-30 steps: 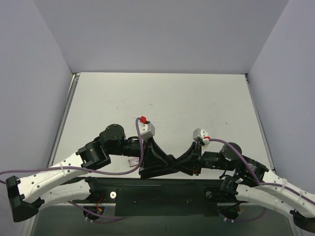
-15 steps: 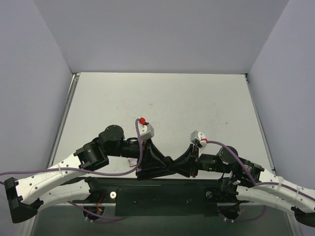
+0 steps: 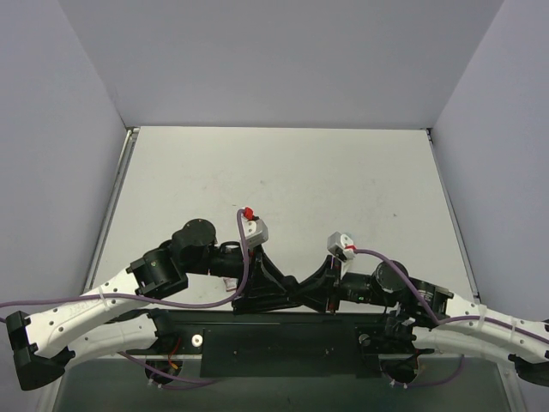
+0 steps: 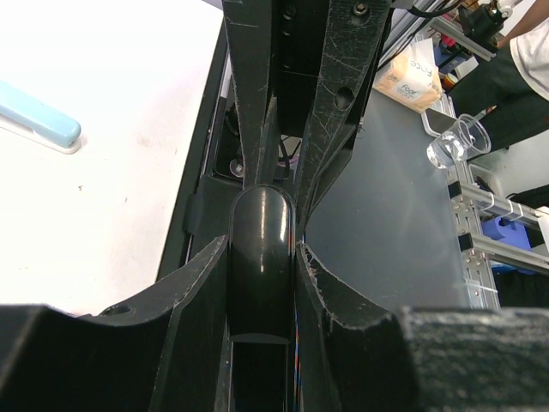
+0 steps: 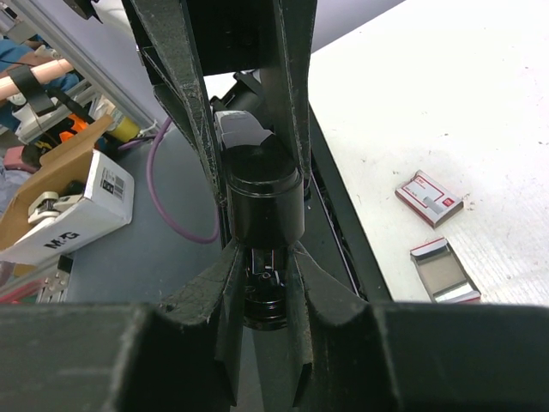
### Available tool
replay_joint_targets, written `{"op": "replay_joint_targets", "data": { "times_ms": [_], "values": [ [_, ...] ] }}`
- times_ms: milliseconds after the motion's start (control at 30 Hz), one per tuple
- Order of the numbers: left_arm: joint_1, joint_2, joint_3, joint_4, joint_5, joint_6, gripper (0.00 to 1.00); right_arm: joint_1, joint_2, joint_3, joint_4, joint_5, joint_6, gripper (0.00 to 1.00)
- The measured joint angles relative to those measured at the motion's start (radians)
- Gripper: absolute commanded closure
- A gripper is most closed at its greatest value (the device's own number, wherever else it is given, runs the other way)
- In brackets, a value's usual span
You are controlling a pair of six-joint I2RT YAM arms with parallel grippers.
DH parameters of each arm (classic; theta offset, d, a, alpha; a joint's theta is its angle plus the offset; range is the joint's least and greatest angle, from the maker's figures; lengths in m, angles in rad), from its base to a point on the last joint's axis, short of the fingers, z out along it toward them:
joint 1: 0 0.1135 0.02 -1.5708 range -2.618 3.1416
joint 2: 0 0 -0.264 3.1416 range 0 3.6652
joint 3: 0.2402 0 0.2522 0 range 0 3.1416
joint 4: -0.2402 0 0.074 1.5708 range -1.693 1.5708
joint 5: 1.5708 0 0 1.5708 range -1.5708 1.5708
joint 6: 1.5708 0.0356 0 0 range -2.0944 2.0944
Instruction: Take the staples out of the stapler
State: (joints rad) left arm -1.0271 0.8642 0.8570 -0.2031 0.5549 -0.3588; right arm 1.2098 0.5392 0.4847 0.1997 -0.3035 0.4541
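Observation:
The black stapler (image 3: 293, 287) is held between both grippers at the table's near edge and is barely distinguishable from above. My left gripper (image 3: 283, 288) is shut on it. In the left wrist view (image 4: 262, 247) a rounded glossy black end of the stapler (image 4: 262, 257) sits between the fingers. My right gripper (image 3: 305, 287) is shut on the other part. In the right wrist view (image 5: 266, 251) the stapler's black body (image 5: 262, 193) runs away from the fingers. The silvery tip shows at the far end, and the staples are hidden.
A red-and-white staple box (image 5: 429, 197) and an open box tray (image 5: 443, 271) lie on the white table (image 3: 283, 180), below the left arm (image 3: 230, 281). A light-blue bar-shaped object (image 4: 34, 118) lies on the table. The black base rail (image 3: 283, 335) runs along the near edge.
The right arm has shifted left and nearer the front edge. The joined grippers and stapler have moved slightly left with it. Both grips are unchanged.

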Motion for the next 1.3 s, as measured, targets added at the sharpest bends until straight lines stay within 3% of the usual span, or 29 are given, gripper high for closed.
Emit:
{"op": "replay_joint_targets", "data": {
  "times_ms": [1133,1300],
  "values": [
    [0.076,0.002,0.028,-0.039,0.072,-0.016,1.0,0.108,0.008,-0.09,0.185,0.177,0.075,1.0],
    [0.164,-0.002,0.12,0.117,0.005,-0.046,1.0,0.156,0.045,-0.174,0.031,0.1,0.096,1.0]
  ]
}}
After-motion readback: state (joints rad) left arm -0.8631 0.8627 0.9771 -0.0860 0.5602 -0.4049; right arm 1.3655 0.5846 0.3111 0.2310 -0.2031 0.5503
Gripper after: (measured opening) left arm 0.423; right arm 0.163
